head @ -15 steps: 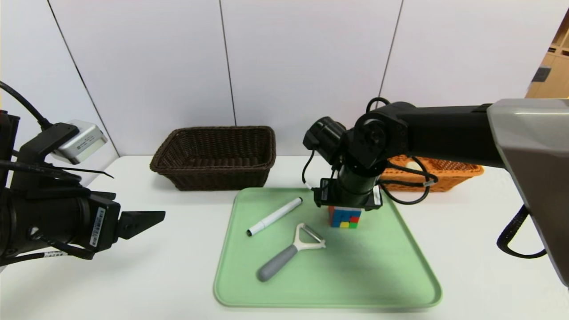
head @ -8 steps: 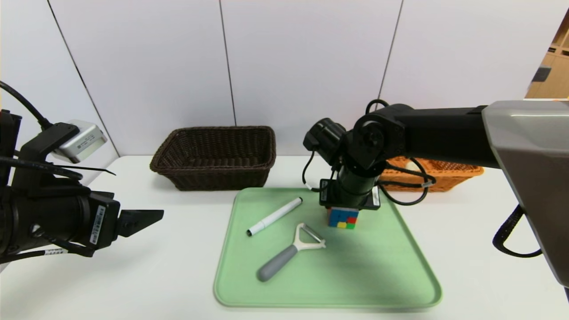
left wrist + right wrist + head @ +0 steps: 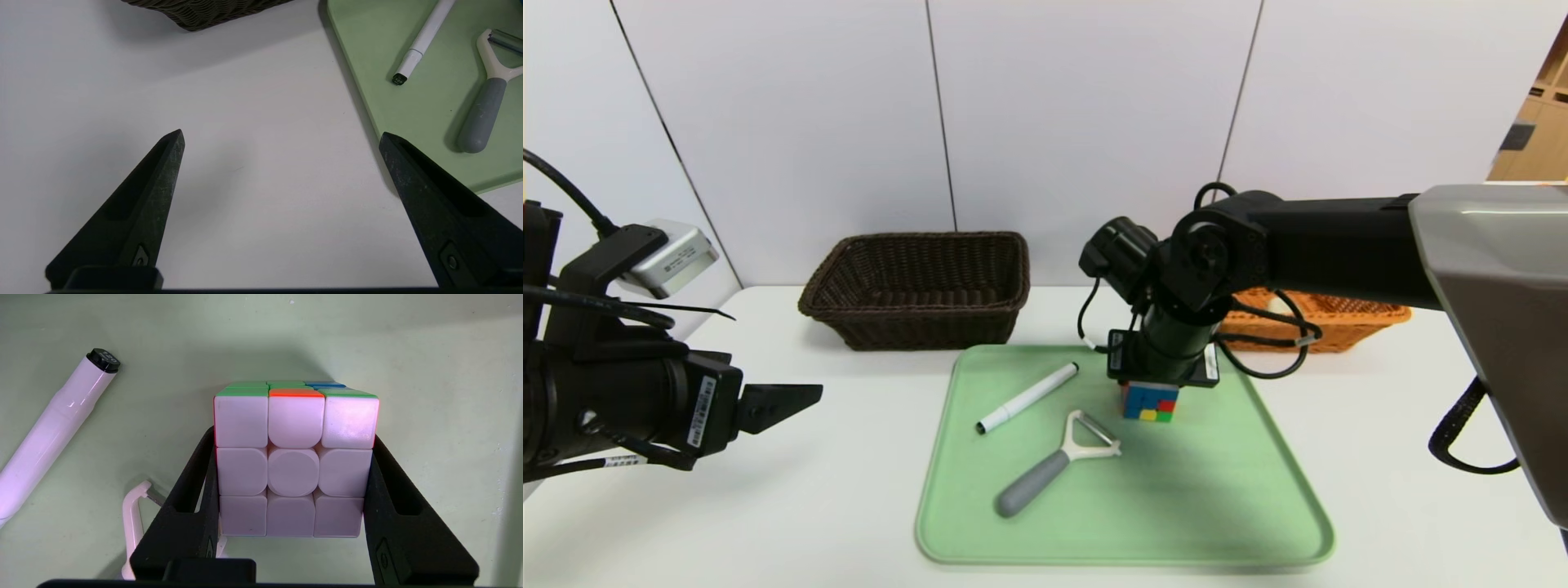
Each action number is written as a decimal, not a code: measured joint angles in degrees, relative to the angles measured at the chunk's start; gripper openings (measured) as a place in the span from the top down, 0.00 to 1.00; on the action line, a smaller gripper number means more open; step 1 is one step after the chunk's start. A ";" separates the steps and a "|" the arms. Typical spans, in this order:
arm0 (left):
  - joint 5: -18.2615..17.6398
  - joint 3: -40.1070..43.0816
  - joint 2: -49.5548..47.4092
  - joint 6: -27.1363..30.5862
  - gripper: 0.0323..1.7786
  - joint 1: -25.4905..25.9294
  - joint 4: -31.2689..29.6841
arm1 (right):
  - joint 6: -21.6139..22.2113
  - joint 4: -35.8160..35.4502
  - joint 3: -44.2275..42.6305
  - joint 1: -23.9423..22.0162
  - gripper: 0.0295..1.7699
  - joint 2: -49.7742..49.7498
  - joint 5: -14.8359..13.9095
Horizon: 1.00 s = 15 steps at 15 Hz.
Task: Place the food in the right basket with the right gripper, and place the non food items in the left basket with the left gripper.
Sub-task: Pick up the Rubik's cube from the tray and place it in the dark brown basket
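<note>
My right grip is the one change I can read against the earlier head frame: the puzzle cube [image 3: 1150, 403] sits about where it did a second ago, but my right end effector [image 3: 1161, 377] has closed on it. From the right wrist view I see both black fingers [image 3: 192, 498] pressed flat against opposite sides of the cube, its white face toward the camera, so I read it as pinching the cube while the cube rests on the green tray [image 3: 1217, 523]. My right arm reaches in from the right, wrist bent steeply down over the tray's far side. My left end effector [image 3: 282, 136] hangs over the bare white counter [image 3: 768, 506] left of the tray, fingers spread wide and holding nothing, pointing forward and somewhat down. On the tray, the marker pen [image 3: 1027, 398] lies diagonally, with the peeler [image 3: 1054, 465] just beside it toward me; neither touches the cube. Behind the tray stands the dark brown left basket [image 3: 915, 287]. Beyond my right arm sits the orange-tan right basket [image 3: 1347, 320], with the bun [image 3: 1281, 304] partly visible inside it.
</note>
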 joint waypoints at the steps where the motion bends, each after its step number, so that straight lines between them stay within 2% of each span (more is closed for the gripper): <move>1: 0.00 0.00 0.00 -0.02 0.05 0.00 -0.02 | -0.02 0.04 -0.05 0.09 0.47 -0.15 0.33; 6: 0.00 0.07 0.00 -0.07 0.05 0.02 0.00 | -1.52 -0.29 -0.96 1.07 0.48 -4.19 0.52; 8: 0.00 0.18 0.00 -0.05 0.05 0.02 0.00 | -3.19 -2.45 -1.02 2.40 0.48 -7.30 0.90; 12: 0.07 0.33 -0.10 -0.11 0.05 0.02 0.00 | -8.72 -11.26 -1.07 4.49 0.48 -12.74 1.93; 15: 0.29 0.35 -0.16 -0.11 0.05 0.02 0.00 | -12.90 -23.78 -1.07 4.71 0.48 -13.87 2.27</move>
